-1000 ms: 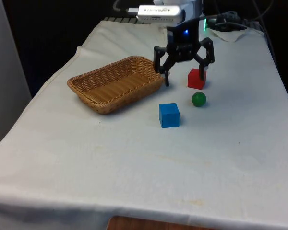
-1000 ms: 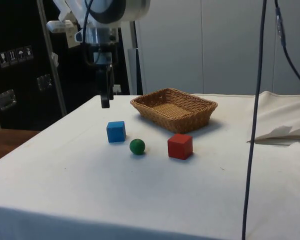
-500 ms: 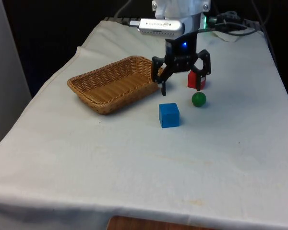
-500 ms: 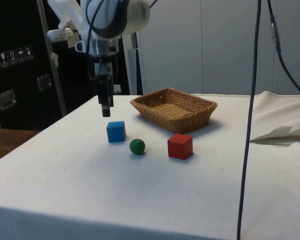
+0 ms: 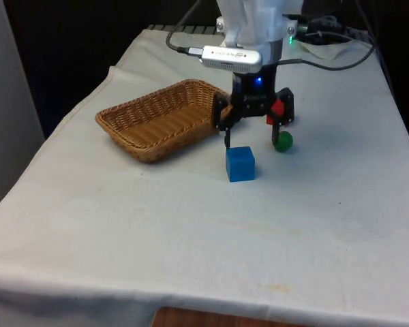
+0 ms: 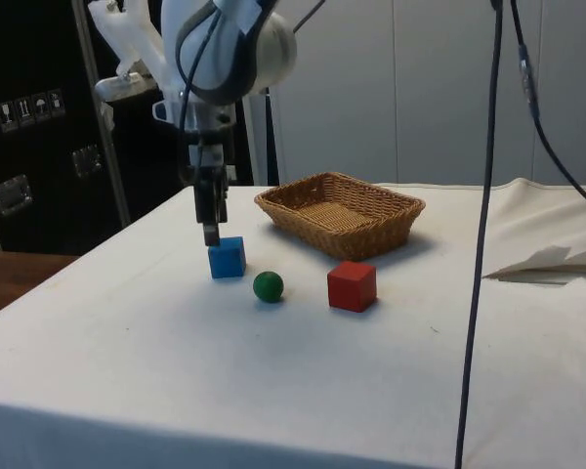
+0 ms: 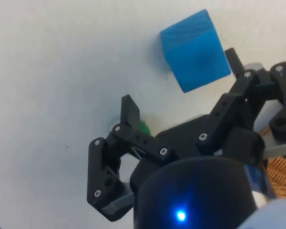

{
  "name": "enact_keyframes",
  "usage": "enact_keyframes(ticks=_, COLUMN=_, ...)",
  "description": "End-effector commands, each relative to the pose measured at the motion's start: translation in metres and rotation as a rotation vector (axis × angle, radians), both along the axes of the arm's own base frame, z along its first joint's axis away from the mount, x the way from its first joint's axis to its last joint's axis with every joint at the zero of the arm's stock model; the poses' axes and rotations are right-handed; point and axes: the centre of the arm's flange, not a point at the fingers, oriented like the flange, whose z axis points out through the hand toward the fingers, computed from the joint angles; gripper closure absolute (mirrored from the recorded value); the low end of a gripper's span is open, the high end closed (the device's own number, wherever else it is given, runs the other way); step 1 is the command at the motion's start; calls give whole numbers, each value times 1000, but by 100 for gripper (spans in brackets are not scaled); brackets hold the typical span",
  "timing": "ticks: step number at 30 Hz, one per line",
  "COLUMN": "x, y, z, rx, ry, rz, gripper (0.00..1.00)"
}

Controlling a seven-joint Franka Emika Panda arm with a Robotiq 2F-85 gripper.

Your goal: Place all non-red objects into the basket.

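The gripper (image 5: pixel 251 137) hangs near the centre of the front view with its fingers spread wide and nothing between them, just above the blue cube (image 5: pixel 240 163). In the side view the fingertips reach the cube's top edge at left of centre. The green ball (image 5: pixel 282 141) lies just right of the gripper, the red cube (image 6: pixel 352 285) beyond it. The wicker basket (image 5: pixel 143 129) sits at upper left on the white cloth (image 5: pixel 191 245).

The white arm (image 5: pixel 249 20) reaches down from twelve o'clock in the front view, wrist vertical — the black gripper (image 5: pixel 252 136) points straight down, its fingers (image 7: pixel 130 110) spread wide apart, tips low near the cloth.
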Motion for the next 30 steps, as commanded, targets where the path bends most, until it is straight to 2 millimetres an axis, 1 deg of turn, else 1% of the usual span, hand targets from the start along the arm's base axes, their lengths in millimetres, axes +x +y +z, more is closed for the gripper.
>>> enact_keyframes(ticks=1, x=0, y=-1, z=-4, rx=-18, ry=-8, rz=-9, gripper=0)
enact_keyframes(ticks=5, x=0, y=-3, z=-14, rx=-26, ry=-10, rz=-24, gripper=0)
enact_keyframes(ticks=7, x=1, y=-4, z=-16, rx=-28, ry=-11, rz=-31, gripper=0)
enact_keyframes(ticks=8, x=0, y=-2, z=-15, rx=-15, ry=-6, rz=-26, gripper=0)
enact_keyframes(ticks=11, x=2, y=-12, z=-21, rx=-27, ry=-7, rz=-39, gripper=0)
enact_keyframes(ticks=16, x=2, y=-20, z=-25, rx=-29, ry=-3, rz=-44, gripper=0)
enact_keyframes(ticks=17, x=1, y=-18, z=-23, rx=-32, ry=0, rz=-43, gripper=0)
enact_keyframes(ticks=22, x=2, y=-27, z=-29, rx=-36, ry=1, rz=-47, gripper=0)
enact_keyframes(ticks=30, x=1, y=-25, z=-33, rx=-33, ry=7, rz=-49, gripper=0)
